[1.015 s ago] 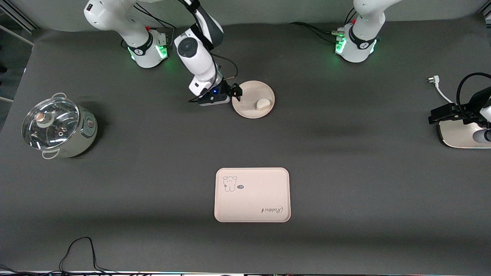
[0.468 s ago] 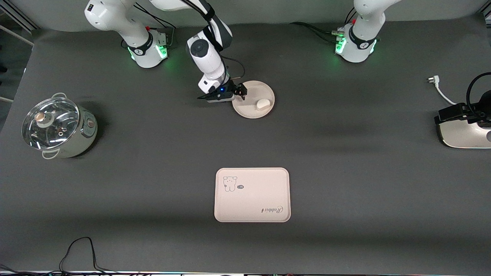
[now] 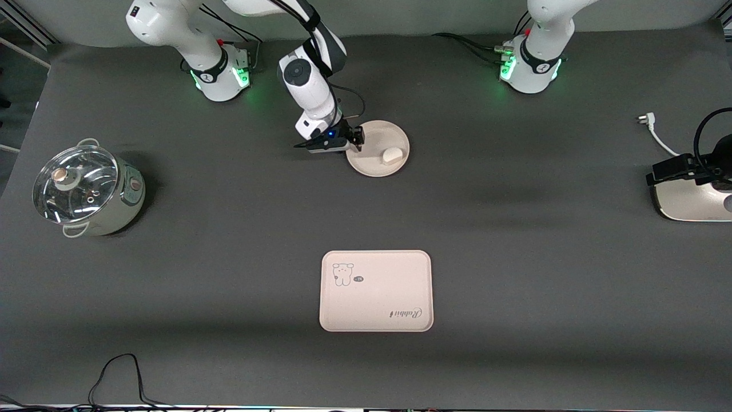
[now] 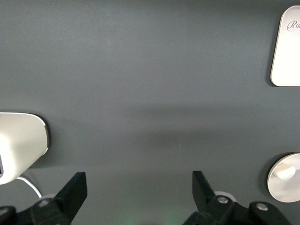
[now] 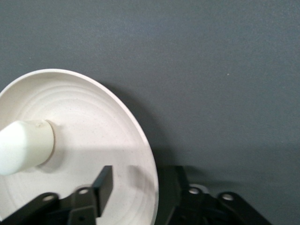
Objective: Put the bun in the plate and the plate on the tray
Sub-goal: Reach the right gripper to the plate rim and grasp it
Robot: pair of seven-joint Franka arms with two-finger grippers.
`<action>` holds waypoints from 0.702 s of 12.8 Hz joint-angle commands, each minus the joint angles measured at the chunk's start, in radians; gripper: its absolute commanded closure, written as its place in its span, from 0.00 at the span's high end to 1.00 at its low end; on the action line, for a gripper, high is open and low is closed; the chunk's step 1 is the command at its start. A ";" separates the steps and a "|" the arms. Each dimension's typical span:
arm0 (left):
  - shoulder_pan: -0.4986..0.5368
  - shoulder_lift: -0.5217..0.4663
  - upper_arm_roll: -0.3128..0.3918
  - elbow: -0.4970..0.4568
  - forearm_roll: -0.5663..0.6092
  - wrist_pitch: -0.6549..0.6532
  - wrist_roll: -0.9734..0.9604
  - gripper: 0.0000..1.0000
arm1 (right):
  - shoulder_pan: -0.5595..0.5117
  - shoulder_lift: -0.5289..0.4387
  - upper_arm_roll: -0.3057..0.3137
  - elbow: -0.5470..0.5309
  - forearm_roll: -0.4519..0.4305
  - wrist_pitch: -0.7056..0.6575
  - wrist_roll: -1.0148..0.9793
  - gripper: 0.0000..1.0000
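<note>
Even, dim overhead light falls on the table (image 3: 514, 257); soft shadow bands cross it near the tray (image 3: 376, 290). The pot (image 3: 86, 190) lid glints. Wrist views look soft.

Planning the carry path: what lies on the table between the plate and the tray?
Nothing: the front view shows only bare dark table between the plate, with the bun in it and the right gripper at its rim, and the tray.

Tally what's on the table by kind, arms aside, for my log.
Bun: 1
Plate: 1
Tray: 1
Lidded pot: 1
White appliance: 1
Total: 5
</note>
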 commanded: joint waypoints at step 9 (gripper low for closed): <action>-0.002 -0.022 0.000 -0.006 -0.012 0.010 -0.010 1.00 | -0.009 -0.060 0.000 -0.001 0.033 -0.040 -0.030 0.00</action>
